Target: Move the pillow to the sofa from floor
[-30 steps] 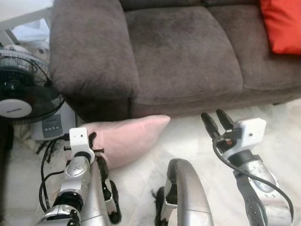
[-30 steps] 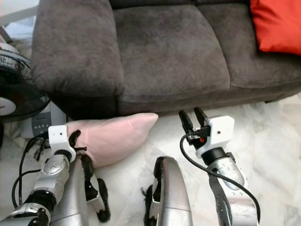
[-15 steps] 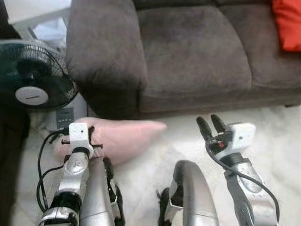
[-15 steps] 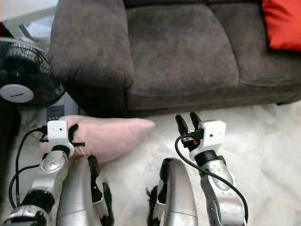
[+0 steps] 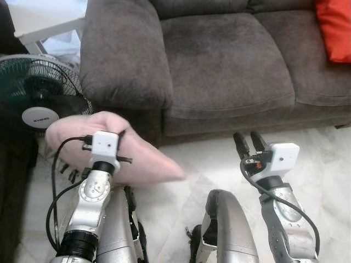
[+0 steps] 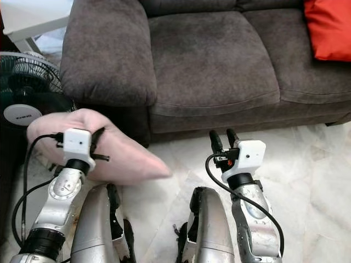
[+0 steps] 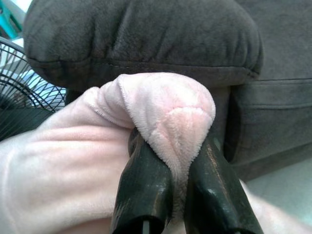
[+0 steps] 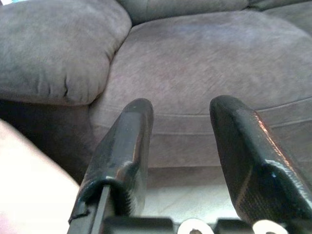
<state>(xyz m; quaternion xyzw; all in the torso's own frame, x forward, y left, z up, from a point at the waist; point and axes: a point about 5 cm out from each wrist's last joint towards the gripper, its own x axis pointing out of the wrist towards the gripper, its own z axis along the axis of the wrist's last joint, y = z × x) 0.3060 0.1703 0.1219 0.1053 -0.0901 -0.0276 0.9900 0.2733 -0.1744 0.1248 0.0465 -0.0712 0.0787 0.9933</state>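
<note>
Left claw [image 7: 178,180] pinches a fold of the pink pillow [image 5: 77,139], holding it off the marble floor [image 5: 181,159] beside the sofa armrest [image 5: 123,55]. Right claw [image 5: 248,143] fingers spread, holding nothing, pointed at the grey sofa [image 5: 230,60]. Black fan [image 5: 35,98] and red cushion [image 5: 335,27] farther back.

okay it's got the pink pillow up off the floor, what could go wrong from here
The left gripper pinches just a small fold of the pink pillow, so it might slip free mid-lift. The pillow hangs close to the fan and the sofa armrest; swinging it up could snag either.
</note>
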